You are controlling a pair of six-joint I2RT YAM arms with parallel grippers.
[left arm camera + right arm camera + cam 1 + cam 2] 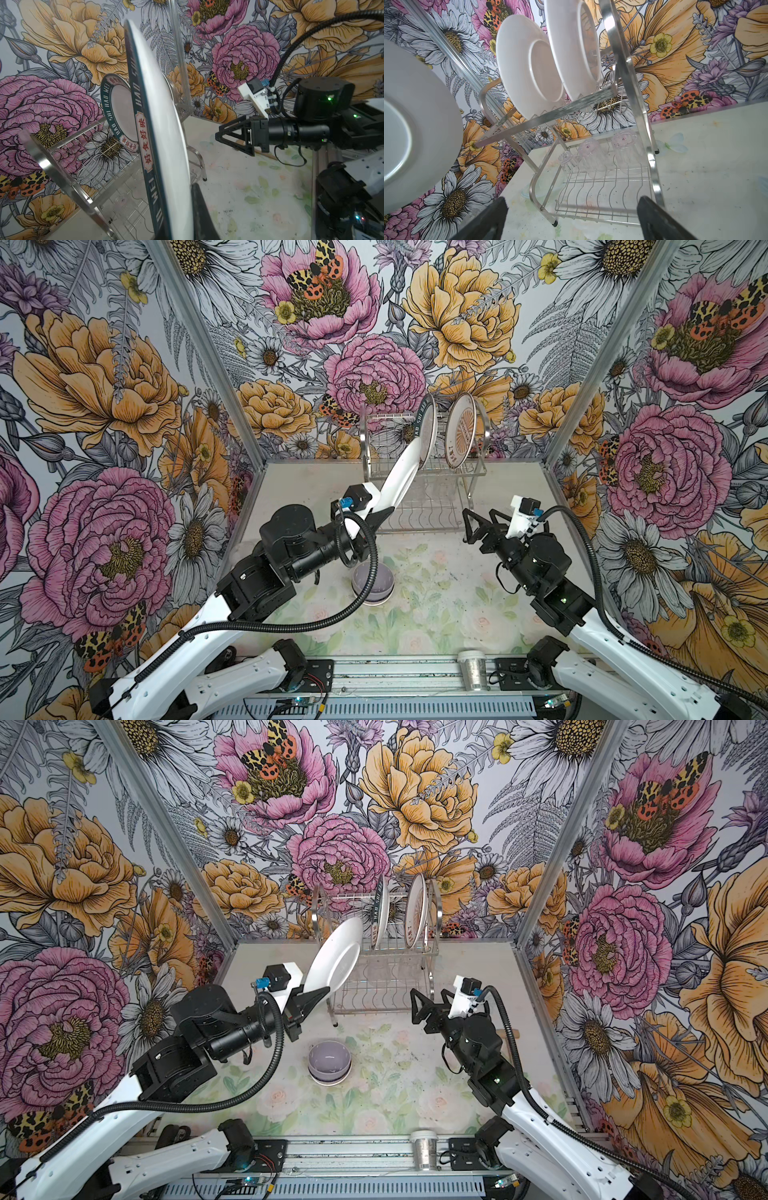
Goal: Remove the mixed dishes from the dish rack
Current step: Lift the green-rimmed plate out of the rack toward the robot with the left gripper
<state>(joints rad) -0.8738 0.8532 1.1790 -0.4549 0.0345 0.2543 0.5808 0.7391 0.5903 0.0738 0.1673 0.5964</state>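
Over floral tabletop (415, 1090), white plate (338, 961) between left fingers (315, 996)

Clearance check: you have open table to the right of the lavender bowl (330, 1060) and in front of the dish rack (374, 995). The held plate (338, 957), tilted in the left gripper (316, 993), blocks your way to the rack's left front. Upper tier: left half bare. On the right half the green-rimmed plate (380, 915) and sunburst plate (417, 911) stand upright with a narrow gap between. Lower tier: front slots bare, glasses (591, 158) at the back.
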